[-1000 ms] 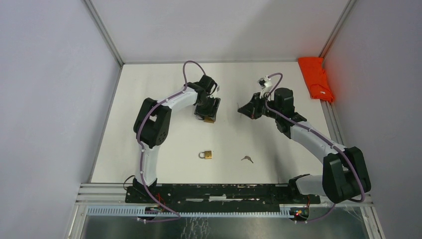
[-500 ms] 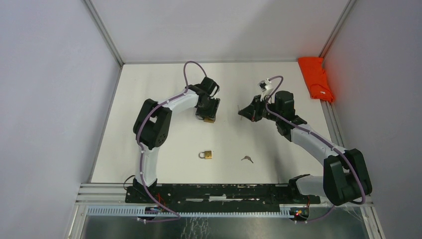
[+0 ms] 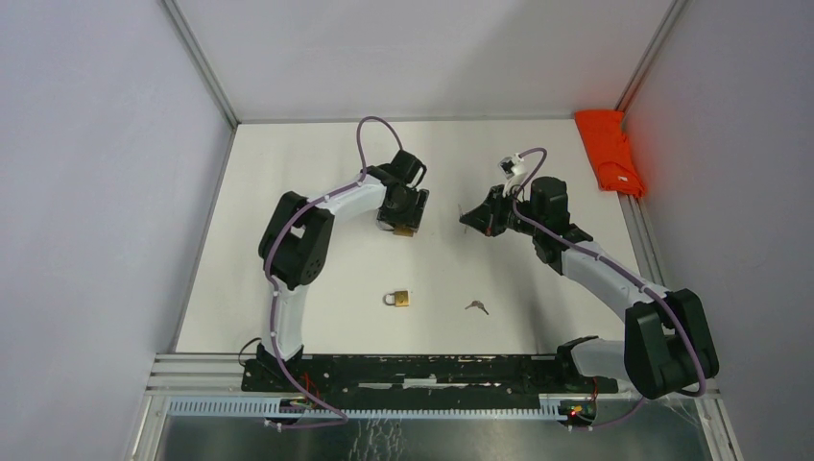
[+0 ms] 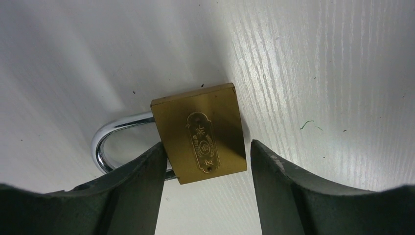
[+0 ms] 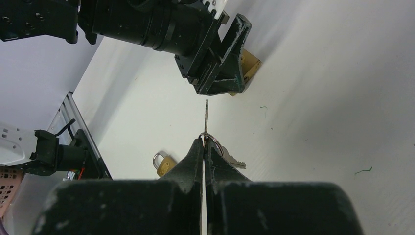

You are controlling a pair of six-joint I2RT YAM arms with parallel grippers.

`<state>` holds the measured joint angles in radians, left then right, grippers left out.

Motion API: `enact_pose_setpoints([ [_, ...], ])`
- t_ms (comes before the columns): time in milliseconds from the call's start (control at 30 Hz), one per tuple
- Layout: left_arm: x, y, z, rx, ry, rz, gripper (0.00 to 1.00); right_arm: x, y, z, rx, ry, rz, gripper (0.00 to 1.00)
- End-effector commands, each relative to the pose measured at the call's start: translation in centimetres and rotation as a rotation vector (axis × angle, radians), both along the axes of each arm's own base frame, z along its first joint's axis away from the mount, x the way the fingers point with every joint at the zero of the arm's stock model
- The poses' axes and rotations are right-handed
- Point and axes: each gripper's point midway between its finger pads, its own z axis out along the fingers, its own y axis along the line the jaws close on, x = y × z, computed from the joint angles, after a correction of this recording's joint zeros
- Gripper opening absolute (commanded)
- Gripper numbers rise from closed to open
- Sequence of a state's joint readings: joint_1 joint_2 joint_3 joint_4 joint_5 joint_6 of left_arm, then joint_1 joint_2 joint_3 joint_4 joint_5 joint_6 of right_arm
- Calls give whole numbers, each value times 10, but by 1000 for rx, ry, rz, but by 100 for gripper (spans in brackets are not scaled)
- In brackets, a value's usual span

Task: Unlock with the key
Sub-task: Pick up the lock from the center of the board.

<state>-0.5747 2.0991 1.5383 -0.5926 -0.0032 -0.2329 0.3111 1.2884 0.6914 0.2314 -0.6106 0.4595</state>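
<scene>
White tabletop [image 4: 318, 58]: left fingers [image 4: 132, 191] spread astride padlock [image 4: 203, 134] stamped with an oval emblem; right fingers [image 5: 188, 169] clench key [image 5: 206, 120].

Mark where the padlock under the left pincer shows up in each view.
Top external: the padlock is at mid-table, with a brass edge peeking out beneath the left pincer.
Left wrist: the padlock is at centre frame, lying flat in that pincer's gap, shackle to the left.
Right wrist: the padlock is at upper middle, a brass corner behind the left pincer.
Shared landmark: the left pincer over it, in all three views.
</scene>
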Motion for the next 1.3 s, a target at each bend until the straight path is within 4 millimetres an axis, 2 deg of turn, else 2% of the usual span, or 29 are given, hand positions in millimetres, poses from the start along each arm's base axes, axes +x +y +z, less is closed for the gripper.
enact_pose_setpoints([
  [0, -28, 24, -49, 101, 124, 56, 70, 1, 1, 19, 32, -65, 5, 0],
  [100, -39, 29, -61, 135, 149, 54, 63, 2, 1, 18, 32, -64, 3, 0],
  [200, -50, 31, -71, 158, 172, 40, 49, 3, 2, 18, 37, -58, 4, 0],
  [233, -51, 31, -72, 162, 174, 38, 39, 3, 2, 18, 38, -58, 4, 0],
  [300, -51, 29, -71, 162, 172, 33, 13, 4, 2, 16, 35, -54, 5, 0],
  [333, -50, 28, -69, 158, 168, 32, 4, 4, 2, 15, 32, -51, 6, 0],
  [433, -41, 16, -49, 92, 131, -9, 2, 6, 2, 8, 20, -30, 9, 0],
  [567, -30, -20, -5, -111, 61, -136, 2, 0, 4, 3, 13, -17, 42, 0],
  [700, -45, -46, 33, -269, 32, -328, 2, -10, 7, -1, -26, 16, 120, 0],
  [933, -61, -54, 91, -337, -32, -499, 2, -43, 13, -20, -12, 120, 201, 0],
  [1067, -61, -55, 112, -347, -75, -549, 2, -61, 15, -41, 16, 197, 221, 0],
  [1167, -65, -59, 115, -378, -73, -572, 2, -74, 22, -45, 80, 260, 256, 0],
  [1267, -68, -60, 109, -396, -71, -578, 2, -83, 28, -49, 111, 309, 279, 0],
])
